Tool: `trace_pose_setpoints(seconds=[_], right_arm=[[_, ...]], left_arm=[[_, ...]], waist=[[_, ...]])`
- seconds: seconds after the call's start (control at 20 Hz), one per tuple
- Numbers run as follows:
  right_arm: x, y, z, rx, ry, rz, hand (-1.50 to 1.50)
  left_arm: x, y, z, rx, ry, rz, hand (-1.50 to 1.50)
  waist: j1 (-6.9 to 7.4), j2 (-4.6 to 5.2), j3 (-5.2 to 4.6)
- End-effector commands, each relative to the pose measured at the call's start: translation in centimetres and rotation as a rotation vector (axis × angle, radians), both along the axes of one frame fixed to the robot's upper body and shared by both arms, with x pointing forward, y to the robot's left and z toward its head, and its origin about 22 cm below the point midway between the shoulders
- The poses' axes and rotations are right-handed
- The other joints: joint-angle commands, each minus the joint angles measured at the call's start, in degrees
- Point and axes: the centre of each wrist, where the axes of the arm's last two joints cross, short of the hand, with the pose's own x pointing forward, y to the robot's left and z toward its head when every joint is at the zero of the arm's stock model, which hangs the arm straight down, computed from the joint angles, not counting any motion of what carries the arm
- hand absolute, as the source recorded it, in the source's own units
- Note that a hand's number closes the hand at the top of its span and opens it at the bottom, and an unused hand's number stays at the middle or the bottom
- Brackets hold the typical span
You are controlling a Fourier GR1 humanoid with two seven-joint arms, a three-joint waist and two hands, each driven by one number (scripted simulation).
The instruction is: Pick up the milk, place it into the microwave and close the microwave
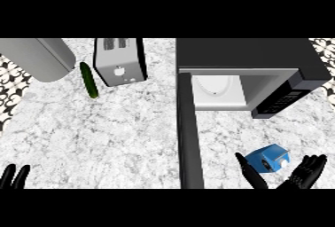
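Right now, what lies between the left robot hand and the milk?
In the head view, a stretch of bare counter and then the microwave door, swung open and seen edge-on, lie between the left robot hand and the milk.

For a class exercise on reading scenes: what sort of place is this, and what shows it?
Probably a kitchen: a speckled stone counter holds a microwave with its door open, a toaster and a cucumber.

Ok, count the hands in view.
2. The left hand rests at the lower left edge; the right hand is lower right, open, flanking the milk. None seems hidden.
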Motion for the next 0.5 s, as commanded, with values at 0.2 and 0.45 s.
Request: trace_pose_setpoints(seconds=[0.2, 0.45], right_arm=[[-0.6, -4.3, -3.4, -0.021, 0.102, -0.139, -1.50], [-2.0, -6.0, -7.2, 0.008, 0.118, -0.171, -1.50]], left_arm=[[-0.3, 0.0, 1.0, 0.006, -0.005, -0.010, -1.50], [-0.5, 0.4, -1.2, 0.011, 0.020, -0.023, -1.50]], waist=[[0.21, 0.11, -0.08], [0.37, 0.08, -0.05]])
